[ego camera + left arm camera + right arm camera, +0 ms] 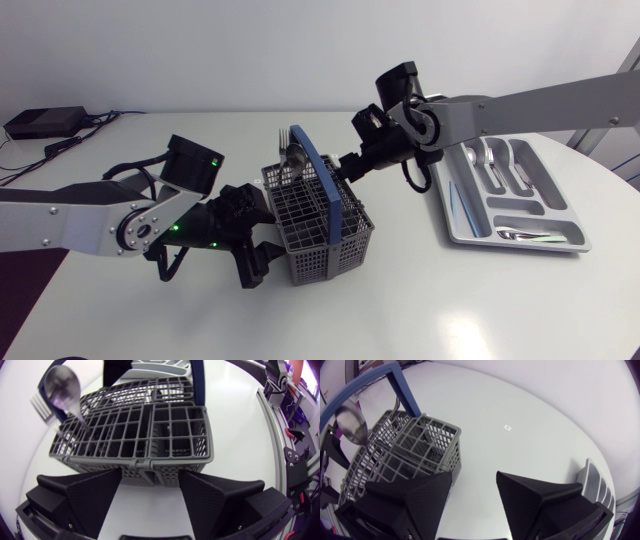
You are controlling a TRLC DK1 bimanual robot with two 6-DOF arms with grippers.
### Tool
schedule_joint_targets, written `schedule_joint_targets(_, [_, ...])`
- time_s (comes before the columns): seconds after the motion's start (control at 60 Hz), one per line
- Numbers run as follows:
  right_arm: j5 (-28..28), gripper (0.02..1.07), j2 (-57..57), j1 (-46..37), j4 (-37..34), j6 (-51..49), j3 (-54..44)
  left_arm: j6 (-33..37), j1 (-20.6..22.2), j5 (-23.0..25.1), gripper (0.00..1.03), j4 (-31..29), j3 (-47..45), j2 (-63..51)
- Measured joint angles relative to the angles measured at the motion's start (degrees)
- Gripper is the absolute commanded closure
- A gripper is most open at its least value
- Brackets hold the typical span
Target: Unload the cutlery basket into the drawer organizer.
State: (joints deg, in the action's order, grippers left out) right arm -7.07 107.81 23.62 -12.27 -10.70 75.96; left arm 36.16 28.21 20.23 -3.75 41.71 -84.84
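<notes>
Robotics laboratory, indicated by left arm (pixel 90 225) and right arm (pixel 540 105) stationed at a white table (pixel 420 300), black box (pixel 42 122) with cables laid on it, household cutlery basket (pixel 320 215) and drawer organizer (pixel 515 195) set out.

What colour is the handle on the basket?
The handle is blue, best seen in the head view.

Ahead of the matte black left gripper (pixel 151 475), the basket (pixel 135 435) is grey with a square-grid mesh, and its handle (pixel 197 382) is blue. The spoon (pixel 62 390) is shiny silver. Beyond the black right gripper (pixel 474 475), the table (pixel 530 425) is white and the organizer (pixel 540 212) silver-grey.
</notes>
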Motion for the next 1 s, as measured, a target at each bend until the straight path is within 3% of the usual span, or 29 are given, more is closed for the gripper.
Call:
schedule_joint_targets(0.2, [-0.2, 0.41, -0.5, 0.3, -0.1, 0.0, 1.3, -2.1, 4.3, -1.7, 0.1, 0.8, -0.2, 0.3])
schedule_joint_targets(0.417, [-1.0, 0.41, -15.7, -2.5, -3.2, -0.6, -8.5, -1.0, -5.3, 0.2, 0.1, -1.8, -0.8, 12.3])
schedule_joint_targets(0.567, [-2.3, 0.41, -26.2, -2.5, -4.3, -1.4, -14.7, 1.6, -8.9, 3.2, 0.1, -2.0, 0.0, 14.9])
schedule_joint_targets(0.783, [-3.5, 0.41, -36.7, 0.4, -5.9, -1.5, -25.5, 3.2, -12.6, 12.5, 0.1, 0.7, 6.6, 8.2])
schedule_joint_targets(1.0, [-3.5, 0.41, -40.6, 3.0, -5.7, -1.3, -31.1, 4.5, -13.0, 17.0, 0.1, 1.1, 14.4, -1.3])
